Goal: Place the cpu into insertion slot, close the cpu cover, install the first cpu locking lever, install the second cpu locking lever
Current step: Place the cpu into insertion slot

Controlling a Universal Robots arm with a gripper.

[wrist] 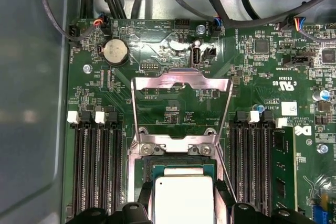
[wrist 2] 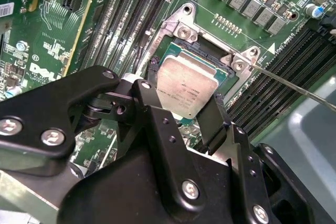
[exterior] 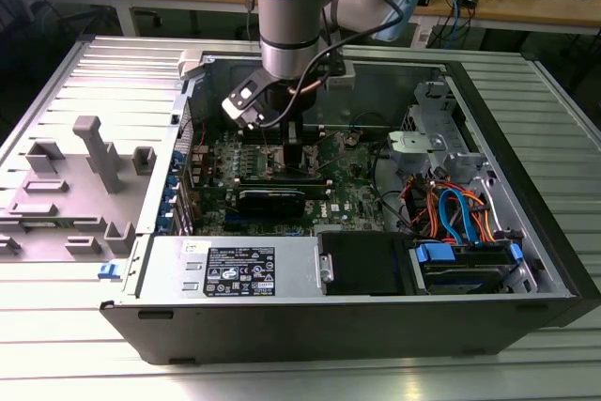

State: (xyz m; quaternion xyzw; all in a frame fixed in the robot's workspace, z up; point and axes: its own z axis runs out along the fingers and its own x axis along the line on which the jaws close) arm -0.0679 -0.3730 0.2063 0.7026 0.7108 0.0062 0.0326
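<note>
The cpu (wrist 2: 185, 88) sits pinched between the gripper's (wrist 2: 181, 97) two black fingers (wrist 2: 214, 121), which press on opposite edges of it, silver top facing up. It hangs right over the socket (wrist 2: 203, 51); from here I can't tell whether it is touching the socket or just above it, and in the second wrist view it looks slightly skewed against the socket's frame. In the first wrist view the cpu (wrist: 183, 200) lies just below the hinge of the cover (wrist: 181, 80), which is flipped open and standing back, with green board showing through its square window. A thin lever (wrist 2: 294, 86) sticks out sideways from the socket's corner. Black memory slots (wrist: 97, 166) run along both sides of the socket, and a coin battery (wrist: 114, 51) lies beyond the cover. In the exterior view the arm reaches straight down into the open computer case (exterior: 526, 307), with the gripper (exterior: 285, 146) low over the motherboard (exterior: 352, 180).
</note>
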